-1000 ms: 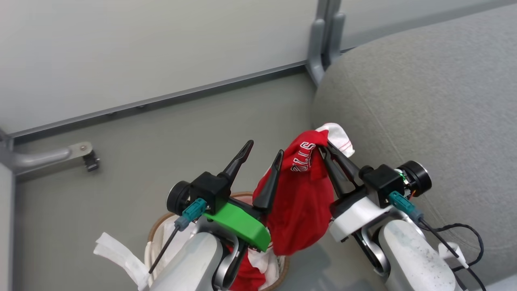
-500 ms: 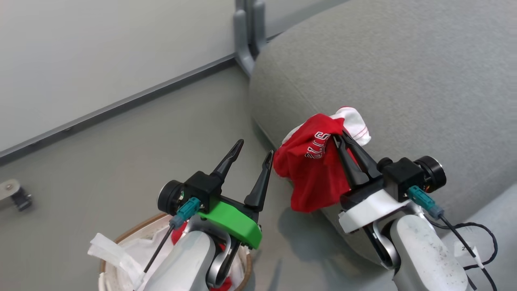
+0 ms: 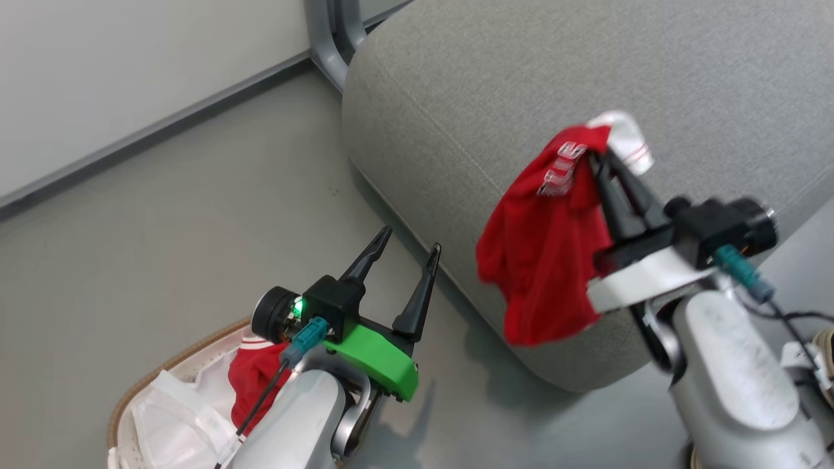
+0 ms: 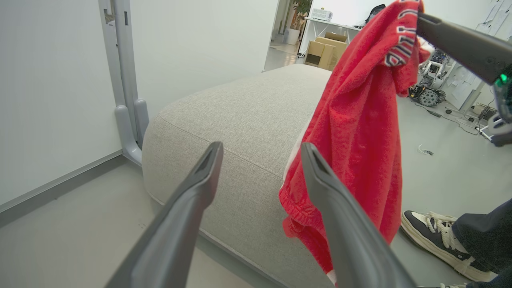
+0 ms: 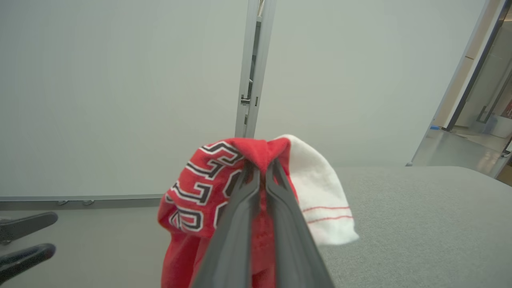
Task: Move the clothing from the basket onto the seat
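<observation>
The sofa has a rounded corner, with a stitched seam running just below its top edge. A grey post stands close beside that corner. From there a strip of floor runs along between the sofa and the wall. The sofa's broad flat top stretches away past the seam. In the left wrist view a person's shoe rests on the floor near the sofa's side.

The right gripper is pinched tight on a fold of a red garment, its fingers almost meeting. The grip is above the sofa's edge. A white striped part flops over the fingertips toward the sofa top. The rest hangs down in front of the sofa's side, with its hem off the floor. Whether the cloth brushes the sofa cannot be told.

The left gripper is spread wide and holds nothing. It is above the floor near the sofa's corner, apart from the garment. The basket sits on the floor away from the sofa, under the left arm. It holds a white liner and more red clothing.
</observation>
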Motion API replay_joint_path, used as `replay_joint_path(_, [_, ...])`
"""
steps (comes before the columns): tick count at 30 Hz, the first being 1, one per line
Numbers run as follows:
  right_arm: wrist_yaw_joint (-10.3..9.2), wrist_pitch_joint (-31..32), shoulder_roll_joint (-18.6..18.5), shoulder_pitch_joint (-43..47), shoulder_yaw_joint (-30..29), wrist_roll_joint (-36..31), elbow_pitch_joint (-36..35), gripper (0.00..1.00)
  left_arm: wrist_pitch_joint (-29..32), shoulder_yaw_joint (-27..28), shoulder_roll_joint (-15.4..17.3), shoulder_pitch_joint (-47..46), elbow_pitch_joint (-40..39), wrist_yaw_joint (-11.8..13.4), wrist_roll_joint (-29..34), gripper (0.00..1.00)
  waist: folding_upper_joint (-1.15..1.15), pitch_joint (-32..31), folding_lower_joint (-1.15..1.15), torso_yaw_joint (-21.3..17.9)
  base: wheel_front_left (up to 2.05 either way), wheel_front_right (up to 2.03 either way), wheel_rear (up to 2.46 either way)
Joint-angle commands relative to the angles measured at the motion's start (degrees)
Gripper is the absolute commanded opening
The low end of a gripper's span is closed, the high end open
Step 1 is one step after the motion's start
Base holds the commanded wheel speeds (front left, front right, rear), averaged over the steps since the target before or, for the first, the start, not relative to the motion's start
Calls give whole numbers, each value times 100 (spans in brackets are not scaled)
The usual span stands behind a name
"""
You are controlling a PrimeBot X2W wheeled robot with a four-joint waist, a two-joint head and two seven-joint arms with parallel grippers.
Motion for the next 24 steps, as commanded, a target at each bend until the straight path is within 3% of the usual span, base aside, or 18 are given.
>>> replay_joint_path(1, [-6, -12, -102, -245, -89, -60, 7, 0, -1, 18, 35, -104, 52, -44, 68, 100, 0, 236, 0, 49, 0, 0, 0])
replay_joint_path(15, [-6, -12, -1439, -2454, -770, -417, 847, 0, -1, 159, 142, -466, 282, -171, 527, 100, 0, 1272, 0, 603, 0, 0, 0])
replay_joint_path(24, [-7, -11, -1915, -3314, -1320, -904, 1799, 0, -1, 178, 233, -786, 264, -203, 651, 100, 0, 1948, 0, 1055, 0, 0, 0])
